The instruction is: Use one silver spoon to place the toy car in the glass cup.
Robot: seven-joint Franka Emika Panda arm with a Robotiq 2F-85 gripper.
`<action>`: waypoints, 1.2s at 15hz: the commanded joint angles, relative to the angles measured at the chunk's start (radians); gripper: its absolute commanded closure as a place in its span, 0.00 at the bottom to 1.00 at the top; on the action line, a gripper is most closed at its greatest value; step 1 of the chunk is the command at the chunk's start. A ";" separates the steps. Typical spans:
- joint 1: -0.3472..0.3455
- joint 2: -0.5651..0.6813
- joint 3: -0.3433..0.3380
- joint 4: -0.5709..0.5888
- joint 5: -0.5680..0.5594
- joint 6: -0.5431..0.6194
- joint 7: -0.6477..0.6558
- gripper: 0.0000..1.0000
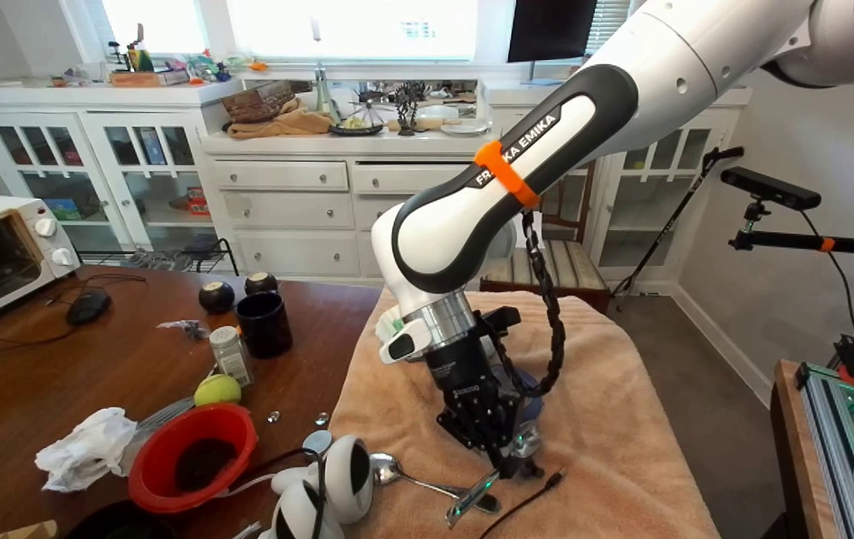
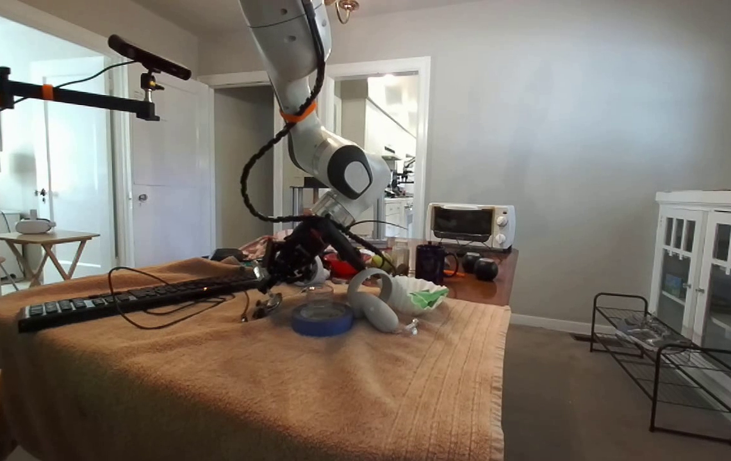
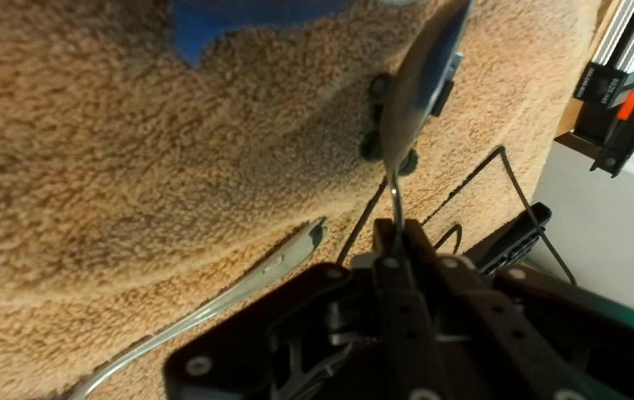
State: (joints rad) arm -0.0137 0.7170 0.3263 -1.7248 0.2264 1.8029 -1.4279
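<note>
My gripper (image 3: pixel 400 230) is shut on a silver spoon (image 3: pixel 419 83) by its handle, bowl pointing away from the fingers; its handle end shows in an exterior view (image 1: pixel 471 498). The spoon bowl is over the dark toy car (image 3: pixel 371 145) and hides much of it; I cannot tell if they touch. The gripper (image 1: pixel 503 468) is low over the towel, with the car (image 1: pixel 531 470) beside its fingertips. The second silver spoon (image 3: pixel 239 291) lies on the towel. The glass cup (image 2: pixel 319 293) stands by the tape ring; it is not clearly made out in the wrist view.
A blue tape ring (image 2: pixel 321 320) is on the towel (image 2: pixel 314 384). A white controller (image 2: pixel 378 310) and a tipped white bowl (image 2: pixel 413 294) are beside it. A keyboard (image 2: pixel 141 301) with a cable lies across the towel. White controllers (image 1: pixel 348 479) and a red bowl (image 1: pixel 146 468) are near the towel.
</note>
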 commanded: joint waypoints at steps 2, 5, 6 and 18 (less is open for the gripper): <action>0.034 0.001 -0.029 0.008 0.010 -0.004 0.005 0.95; 0.036 0.001 -0.031 0.008 0.010 -0.004 0.005 0.95; 0.035 0.001 -0.032 0.008 0.010 -0.004 0.005 0.99; 0.058 -0.010 -0.025 -0.015 0.019 0.169 0.029 0.99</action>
State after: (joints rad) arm 0.0314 0.7190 0.3035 -1.7239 0.2278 1.9035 -1.3932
